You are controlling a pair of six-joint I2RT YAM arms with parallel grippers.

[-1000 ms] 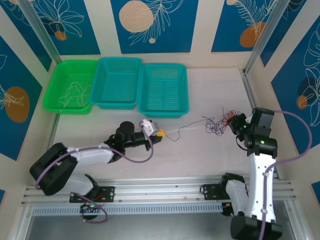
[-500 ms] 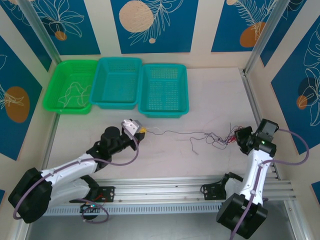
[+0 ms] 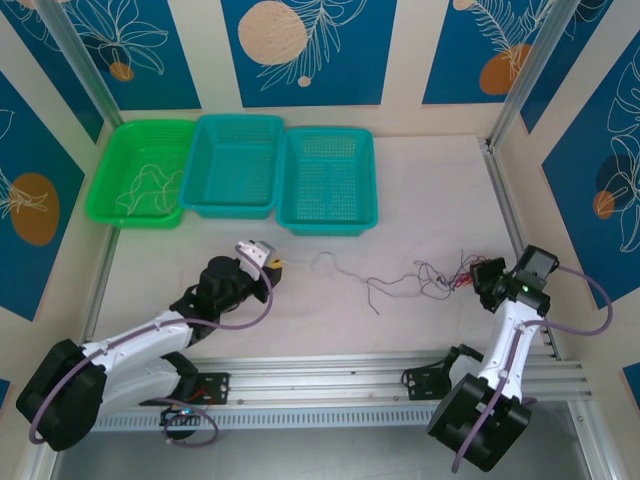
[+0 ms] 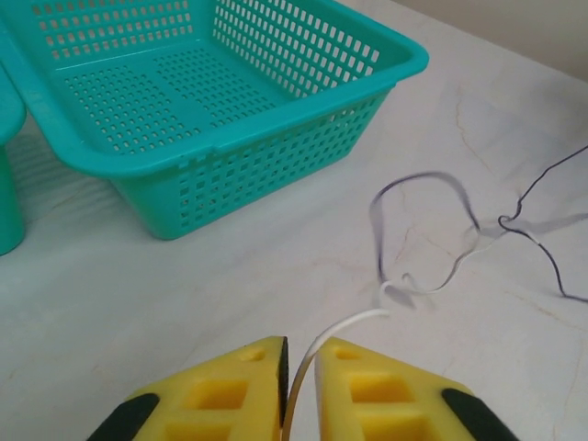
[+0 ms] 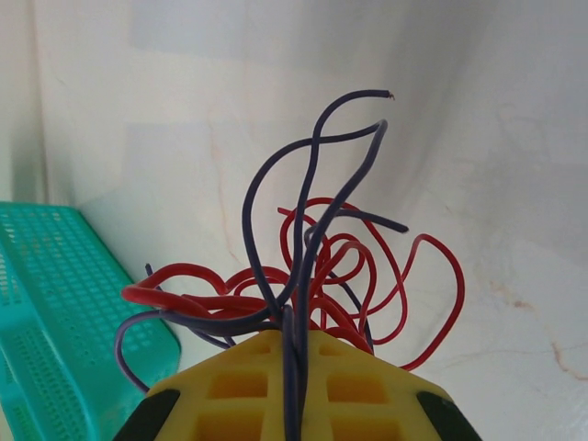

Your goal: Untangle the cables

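Your right gripper (image 3: 480,276) sits close to the right edge of the counter (image 3: 420,180). It is squeezed tight on one end of the cables (image 3: 425,272). From the right wrist you can see its yellow pads (image 5: 248,377) pressed together. Red wires (image 5: 175,296) and dark wires (image 5: 312,184) poke out between them in curly loops.

From there the cables trail across the counter toward the left. They lie loose and wiggly between your two grippers, about halfway between the near edge and the far edge.

Your left gripper (image 3: 272,264) is out in the middle of the counter, well apart from the right one. Its yellow fingers (image 4: 230,377) are a tiny crack apart. A whitish wire (image 4: 354,321) runs right through that crack. You cannot tell if the fingers are pinching it or just sitting around it. Past the fingers the whitish wire curls on the counter and meets a dark loop (image 4: 423,176).

Three baskets stand in a row along the far edge, near the far left corner. The green basket (image 3: 100,205) has some thin pale wires in it. The two teal baskets (image 3: 327,226) are next to it.
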